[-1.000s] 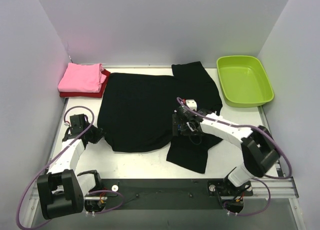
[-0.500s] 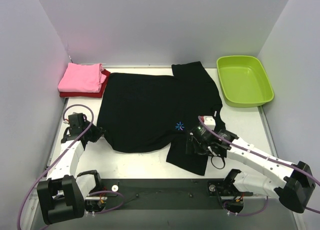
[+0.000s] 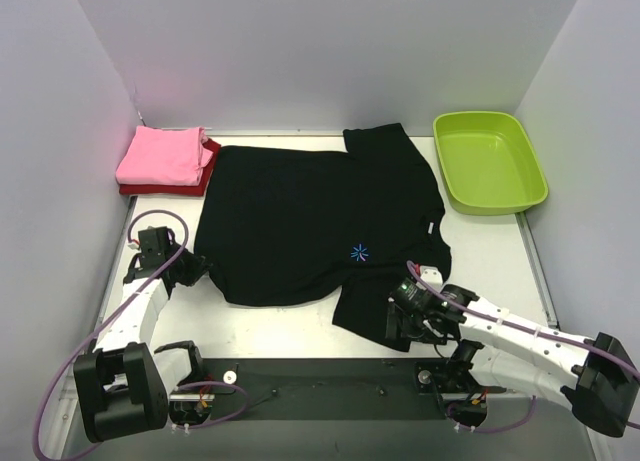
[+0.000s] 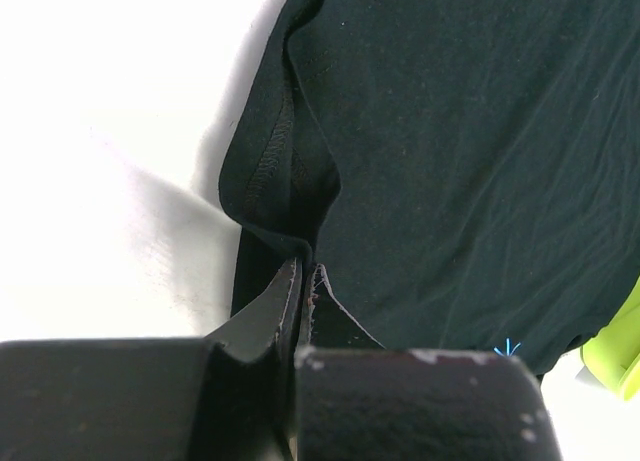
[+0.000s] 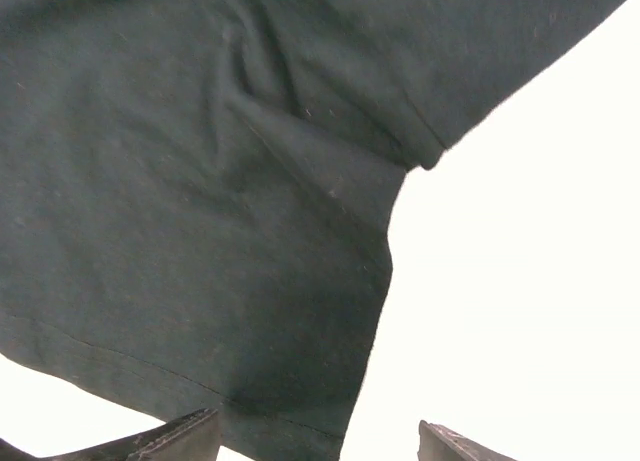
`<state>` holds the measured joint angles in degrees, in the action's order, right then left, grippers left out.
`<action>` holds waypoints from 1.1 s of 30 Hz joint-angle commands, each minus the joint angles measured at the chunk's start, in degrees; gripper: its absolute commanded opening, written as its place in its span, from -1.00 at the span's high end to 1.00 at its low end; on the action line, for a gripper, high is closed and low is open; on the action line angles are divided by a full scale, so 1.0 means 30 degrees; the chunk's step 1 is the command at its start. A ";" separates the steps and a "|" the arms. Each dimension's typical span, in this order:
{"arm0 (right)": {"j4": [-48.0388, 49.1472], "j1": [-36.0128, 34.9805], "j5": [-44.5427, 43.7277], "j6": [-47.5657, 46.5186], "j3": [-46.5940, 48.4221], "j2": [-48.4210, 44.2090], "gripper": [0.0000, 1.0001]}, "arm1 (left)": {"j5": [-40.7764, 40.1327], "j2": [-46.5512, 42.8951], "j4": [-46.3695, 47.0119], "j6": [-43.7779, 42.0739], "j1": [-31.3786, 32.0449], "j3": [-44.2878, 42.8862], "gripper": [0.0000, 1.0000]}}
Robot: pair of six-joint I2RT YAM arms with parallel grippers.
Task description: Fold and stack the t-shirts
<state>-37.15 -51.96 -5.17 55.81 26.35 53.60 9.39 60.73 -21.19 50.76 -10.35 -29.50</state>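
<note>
The large black t-shirt [image 3: 300,216] lies spread across the middle of the table, its blue starburst [image 3: 359,252] showing. My left gripper [image 3: 196,271] is shut on a pinched fold of the shirt's left edge [image 4: 290,196], the jaws meeting at the cloth [image 4: 305,273]. My right gripper [image 3: 398,323] stands open low over the shirt's near right corner [image 5: 300,381], with one finger [image 5: 180,436] on each side of that corner. The pink t-shirt [image 3: 160,154] lies folded on the dark red t-shirt [image 3: 208,171] at the far left.
A lime-green tub [image 3: 490,161] sits at the far right corner and also shows at the edge of the left wrist view [image 4: 625,351]. Grey walls close in the left, back and right. The black base rail [image 3: 320,381] runs along the near edge.
My right arm has drawn back from the shirt's chest to its near right corner, uncovering the starburst, and its jaws have narrowed a little. The left gripper keeps its hold in place.
</note>
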 commanded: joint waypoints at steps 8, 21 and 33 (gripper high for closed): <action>0.0838 -0.0929 0.0991 0.2283 -0.1488 -0.0261 -0.26 | -0.0258 0.0352 0.0589 -0.0309 -0.0153 -0.0920 1.00; 0.1777 -0.1575 0.0670 0.2636 -0.1341 0.1029 0.27 | -0.0463 0.0352 0.0237 -0.0602 -0.0183 -0.1067 1.00; 0.1104 -0.1575 -0.0063 0.2695 -0.1283 0.0883 1.00 | -0.0639 0.0323 0.0091 -0.0749 -0.0212 -0.1037 1.00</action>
<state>-31.03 -56.36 -2.74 63.11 23.27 55.81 8.47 62.06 -21.37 49.67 -10.50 -30.26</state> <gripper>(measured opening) 0.064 0.029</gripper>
